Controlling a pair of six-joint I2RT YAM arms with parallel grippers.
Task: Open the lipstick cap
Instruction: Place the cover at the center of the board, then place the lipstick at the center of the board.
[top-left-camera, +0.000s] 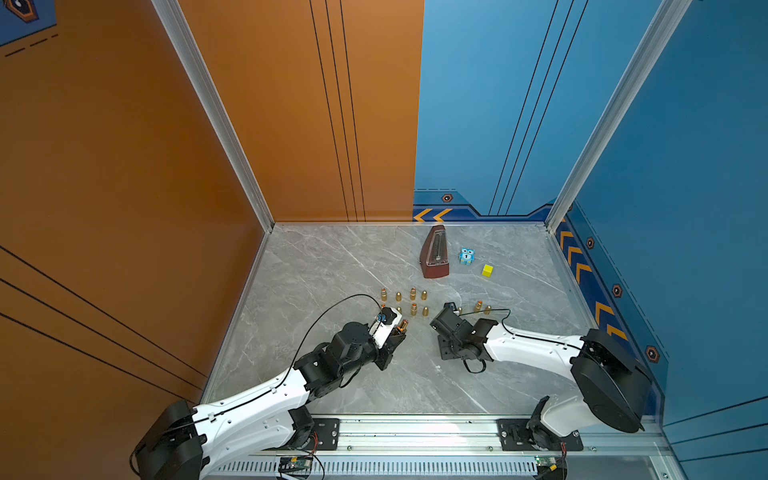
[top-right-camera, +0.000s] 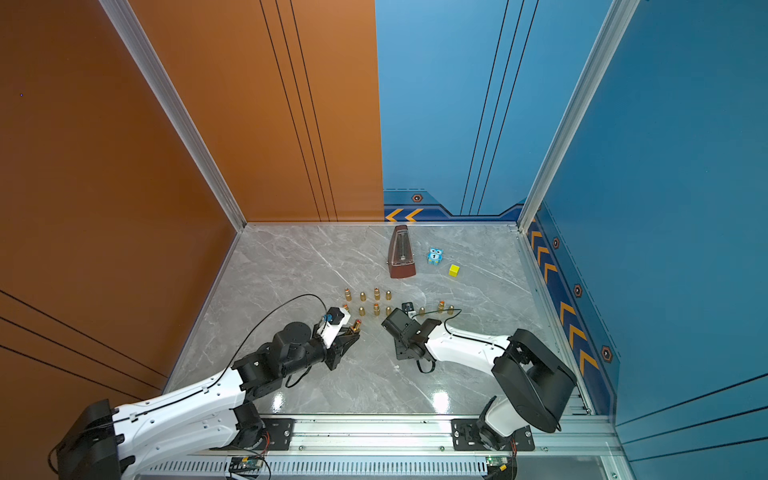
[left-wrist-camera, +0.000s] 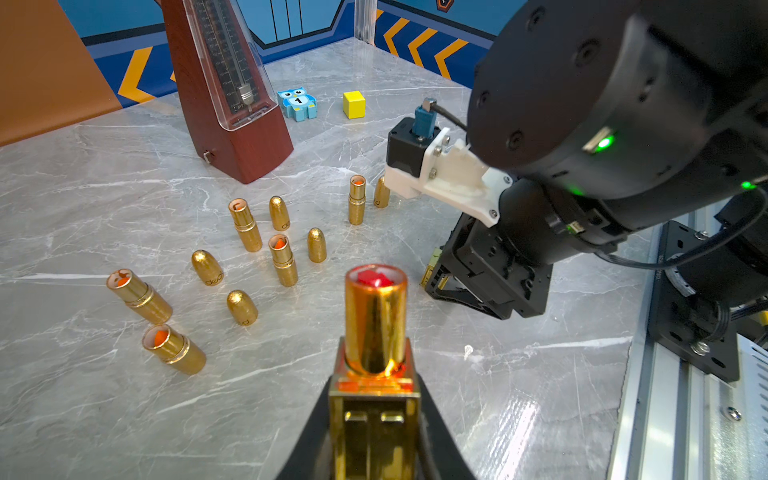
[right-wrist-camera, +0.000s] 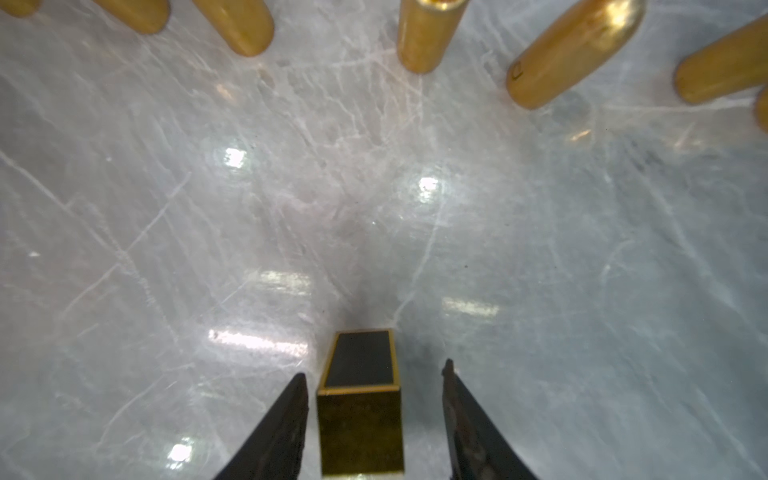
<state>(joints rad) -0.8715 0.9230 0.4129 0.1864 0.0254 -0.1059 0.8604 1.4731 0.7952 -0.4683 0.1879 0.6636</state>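
My left gripper (left-wrist-camera: 374, 409) is clamped on the lipstick (left-wrist-camera: 375, 320), bullet exposed. My right gripper (right-wrist-camera: 375, 370) stands parted around the square cap (right-wrist-camera: 360, 432), apparently depositing it on the marble table (right-wrist-camera: 415, 249).

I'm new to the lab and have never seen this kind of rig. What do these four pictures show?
Two robot arms, each ending in a two-fingered gripper, work on a marble-patterned table. Both top views look down on the whole scene; the other two come from cameras on each wrist. The left gripper is clamped on an uncapped gold lipstick, red tip showing. The right gripper is open, its fingers either side of the square black-and-gold cap. On the table stand a metronome, an owl block, a yellow cube, and more gold lipsticks with bullet-shaped caps.
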